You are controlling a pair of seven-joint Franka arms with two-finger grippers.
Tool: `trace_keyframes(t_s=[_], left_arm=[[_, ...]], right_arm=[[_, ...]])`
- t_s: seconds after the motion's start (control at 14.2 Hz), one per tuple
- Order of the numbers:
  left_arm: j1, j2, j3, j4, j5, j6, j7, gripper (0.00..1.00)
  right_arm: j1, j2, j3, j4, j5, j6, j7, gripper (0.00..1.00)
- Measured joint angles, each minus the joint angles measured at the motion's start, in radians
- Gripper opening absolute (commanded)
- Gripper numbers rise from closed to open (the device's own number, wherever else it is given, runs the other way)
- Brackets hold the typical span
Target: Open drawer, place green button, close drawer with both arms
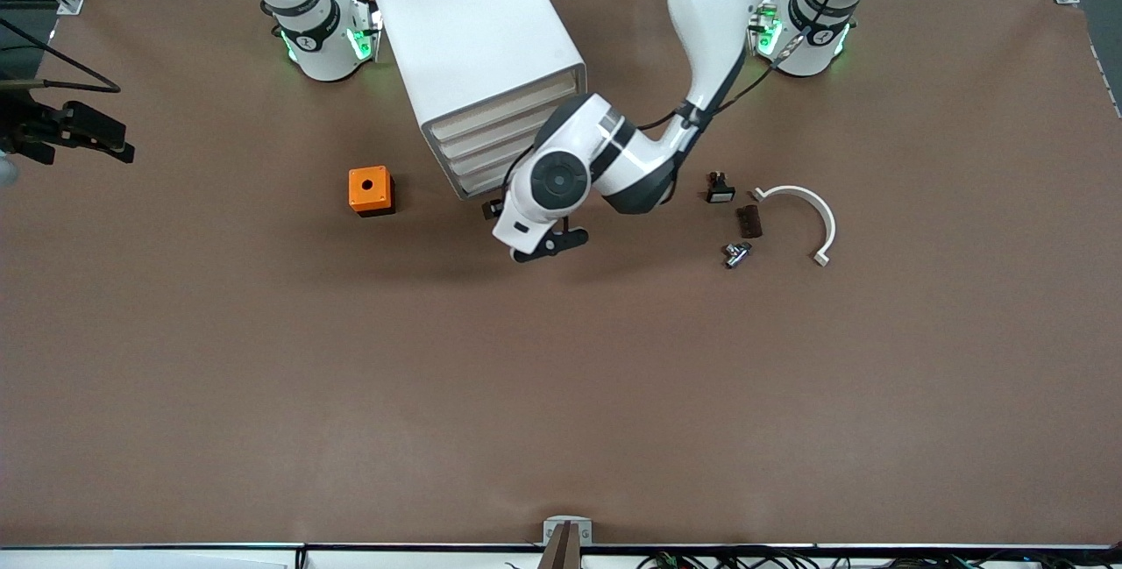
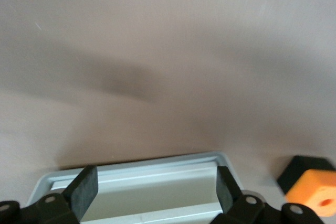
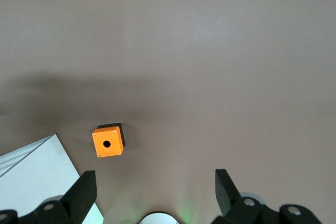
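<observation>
The left gripper, fingers spread, sits at the cabinet's lowest drawer, a light, stiff, smooth plastic tray best hooked by its front lip, while the right gripper waits spread above the surface.

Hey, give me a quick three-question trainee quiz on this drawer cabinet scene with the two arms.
1. True or false: the left end effector and the right end effector, which is up over the table at the right arm's end, are both open.
2. The orange box stands: A on top of the cabinet; B on the table beside the cabinet, toward the right arm's end; C inside a drawer.
3. Fill in: the left end effector is in front of the cabinet's ____.
Key: 1 true; 2 B; 3 drawers.
</observation>
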State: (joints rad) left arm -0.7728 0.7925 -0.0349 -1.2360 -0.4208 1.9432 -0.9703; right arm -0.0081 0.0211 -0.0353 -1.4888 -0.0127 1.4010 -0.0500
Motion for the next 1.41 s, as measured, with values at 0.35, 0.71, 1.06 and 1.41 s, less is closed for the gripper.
trace_keyframes(t_s=[0.35, 0.71, 1.06, 1.41], left_arm=[[0.084, -0.035, 0.001, 0.000, 0.003, -0.001, 0.000, 0.99], [0.136, -0.071, 0.001, 0.004, 0.016, 0.001, 0.000, 0.99], [0.251, -0.215, 0.003, 0.012, 0.020, -0.052, 0.065, 0.99], [0.448, -0.386, 0.006, 0.009, 0.028, -0.328, 0.308, 0.99]], right_arm=[[-0.002, -0.021, 0.001, 0.004, 0.012, -0.038, 0.000, 1.00], [-0.002, -0.035, 0.004, 0.004, 0.014, -0.051, 0.000, 1.00], [0.010, -0.049, 0.012, -0.011, 0.018, -0.053, -0.001, 1.00], [0.011, -0.116, 0.010, -0.113, 0.018, 0.044, -0.004, 1.00]])
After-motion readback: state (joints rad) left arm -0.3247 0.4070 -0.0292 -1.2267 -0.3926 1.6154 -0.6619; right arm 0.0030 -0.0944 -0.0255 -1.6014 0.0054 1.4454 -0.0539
